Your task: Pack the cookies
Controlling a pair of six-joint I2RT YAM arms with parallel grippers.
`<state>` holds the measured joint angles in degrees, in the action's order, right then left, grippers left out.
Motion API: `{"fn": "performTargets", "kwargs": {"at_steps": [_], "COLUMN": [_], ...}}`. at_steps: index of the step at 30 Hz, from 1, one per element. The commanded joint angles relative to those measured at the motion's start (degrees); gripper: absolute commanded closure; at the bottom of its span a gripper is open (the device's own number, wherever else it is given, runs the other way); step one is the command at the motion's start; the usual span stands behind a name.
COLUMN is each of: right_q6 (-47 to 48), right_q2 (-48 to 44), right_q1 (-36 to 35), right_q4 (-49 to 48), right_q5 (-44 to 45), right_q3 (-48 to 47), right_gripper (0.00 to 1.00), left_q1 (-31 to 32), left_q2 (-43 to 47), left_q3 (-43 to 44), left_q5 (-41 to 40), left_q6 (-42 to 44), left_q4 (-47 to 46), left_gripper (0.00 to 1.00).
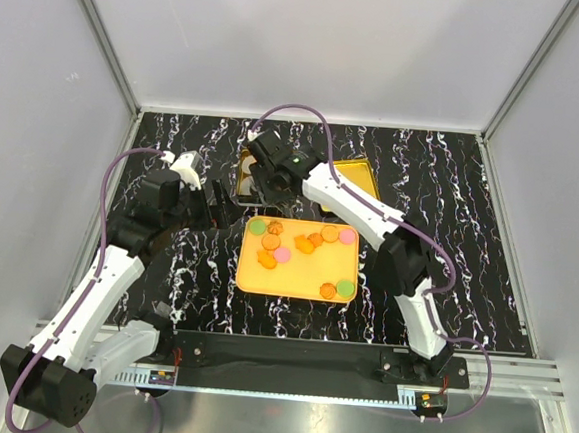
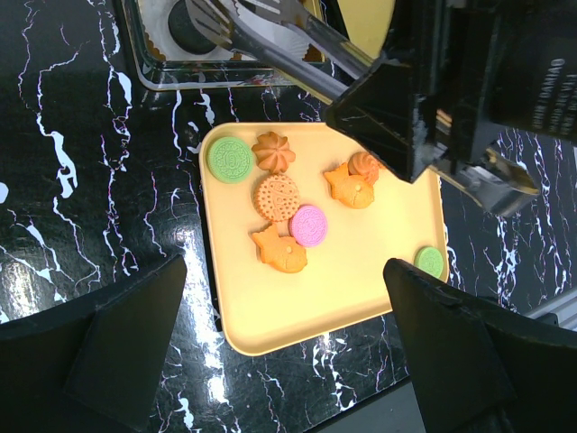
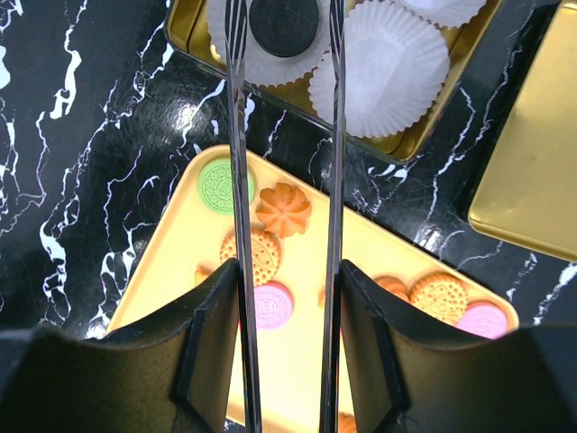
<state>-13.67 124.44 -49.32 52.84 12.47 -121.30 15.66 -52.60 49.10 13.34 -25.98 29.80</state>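
Several cookies (image 1: 287, 246) in orange, pink and green lie on a yellow tray (image 1: 295, 279). One black cookie (image 3: 284, 23) sits in a white liner inside the gold tin (image 3: 185, 36). My right gripper (image 3: 287, 280) is shut on metal tongs (image 3: 237, 135). The tong arms are spread, and their tips hover over the black cookie, holding nothing. My left gripper (image 2: 284, 271) is open and empty, hovering beside the tray's far left corner. A green cookie (image 2: 231, 159) and a pink one (image 2: 308, 225) lie ahead of it.
The gold tin (image 1: 248, 173) stands just behind the tray and holds several white liners (image 3: 379, 68). Its gold lid (image 1: 358, 177) lies to the right of it. The table is black marble with white walls around it.
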Motion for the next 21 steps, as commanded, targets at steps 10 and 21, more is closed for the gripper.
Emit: {"fn": "performTargets", "kwargs": {"at_steps": [10, 21], "right_q6": [-0.47, -4.96], "right_q2": [-21.49, -36.02], "right_q1": [0.45, -7.28], "right_q4": [1.30, 3.76], "right_q5": [-2.71, -1.04], "right_q3": [7.72, 28.20], "right_gripper": [0.54, 0.52], "left_q1": [-0.28, -0.37], "left_q2": [0.30, 0.22], "left_q3": [-0.59, -0.59], "left_q5": [0.72, 1.16], "left_q6": [-0.13, -0.30], "left_q4": [-3.52, -3.78], "left_gripper": [0.01, 0.01]}}
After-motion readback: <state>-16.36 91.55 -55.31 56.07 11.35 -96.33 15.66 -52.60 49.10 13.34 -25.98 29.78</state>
